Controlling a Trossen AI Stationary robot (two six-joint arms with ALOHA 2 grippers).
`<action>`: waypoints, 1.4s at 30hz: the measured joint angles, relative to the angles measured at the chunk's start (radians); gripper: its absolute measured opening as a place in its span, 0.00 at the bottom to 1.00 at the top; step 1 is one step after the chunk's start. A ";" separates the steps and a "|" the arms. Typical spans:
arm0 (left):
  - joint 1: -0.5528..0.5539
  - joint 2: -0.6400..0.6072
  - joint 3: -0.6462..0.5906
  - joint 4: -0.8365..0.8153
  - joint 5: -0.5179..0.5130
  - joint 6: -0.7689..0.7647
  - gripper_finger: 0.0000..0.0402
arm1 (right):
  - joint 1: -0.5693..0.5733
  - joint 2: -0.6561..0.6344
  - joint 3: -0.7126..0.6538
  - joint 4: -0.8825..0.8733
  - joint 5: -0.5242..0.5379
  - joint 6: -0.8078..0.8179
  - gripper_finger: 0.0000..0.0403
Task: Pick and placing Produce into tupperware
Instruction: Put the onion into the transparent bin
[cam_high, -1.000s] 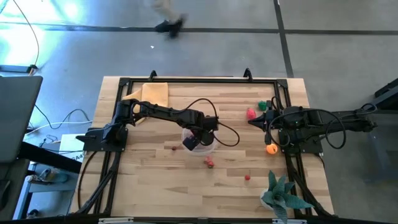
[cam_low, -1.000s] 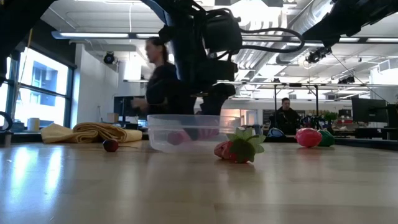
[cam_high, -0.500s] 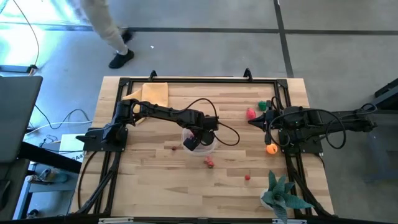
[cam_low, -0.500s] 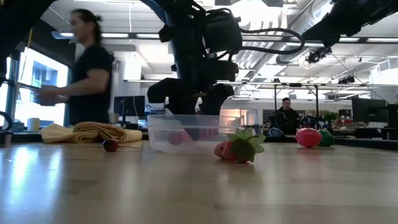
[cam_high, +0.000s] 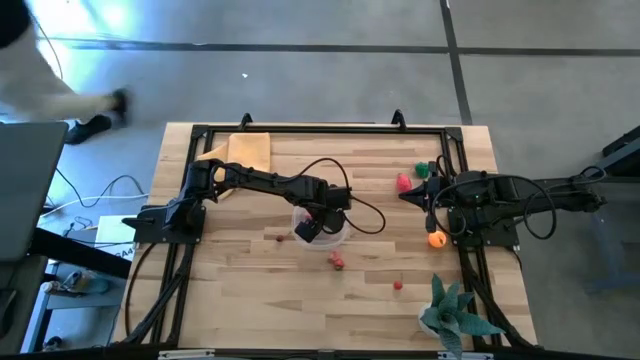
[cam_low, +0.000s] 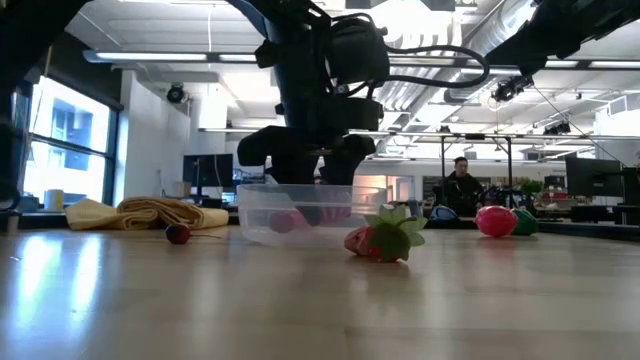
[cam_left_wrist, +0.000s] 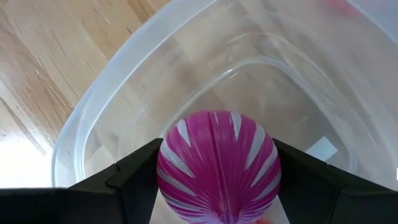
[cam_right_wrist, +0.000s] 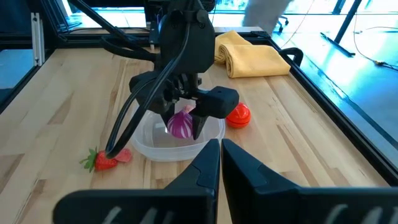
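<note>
My left gripper (cam_right_wrist: 182, 126) hangs over the clear tupperware tub (cam_right_wrist: 149, 144) at mid-table, holding a purple, white-striped round toy vegetable (cam_left_wrist: 217, 165). The tub (cam_high: 322, 229) stands flat on the wood. Loose produce lies on the table: a strawberry (cam_low: 385, 238) by the tub's near side, a small dark red piece (cam_low: 178, 233) to its left, and a red piece (cam_right_wrist: 237, 114) beside it. A pink one (cam_high: 403, 182), a green one (cam_high: 423, 170), an orange one (cam_high: 436, 239) and a small red one (cam_high: 398, 285) lie to the right. My right gripper (cam_right_wrist: 221, 152) waits shut at the table's right side. My left gripper pinches the purple striped vegetable between its two fingers (cam_left_wrist: 134, 177), one on each side of its round body (cam_left_wrist: 171, 168). The fingers come from above, slanting down into the tub. The vegetable sits low between the tub's walls; whether it touches the floor, I cannot tell.
A folded yellow-orange cloth (cam_high: 245, 152) lies at the far left corner. A spiky teal potted plant (cam_high: 450, 312) stands at the near right corner. A black frame (cam_high: 320, 130) runs along the table's edges. Bare wood lies near the front edge.
A person has walked leftward across the floor beyond the table's far edge. Both arms, the tub and the produce have kept still.
</note>
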 joint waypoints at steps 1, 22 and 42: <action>0.000 0.000 0.000 -0.001 0.000 0.000 0.65 | 0.000 0.000 0.000 0.000 0.000 0.000 0.02; 0.000 0.000 0.000 -0.047 0.000 -0.025 0.65 | 0.000 0.000 0.000 0.000 0.000 0.000 0.02; 0.000 0.027 0.001 -0.045 0.009 -0.024 0.76 | 0.000 0.000 0.000 0.000 0.000 0.000 0.02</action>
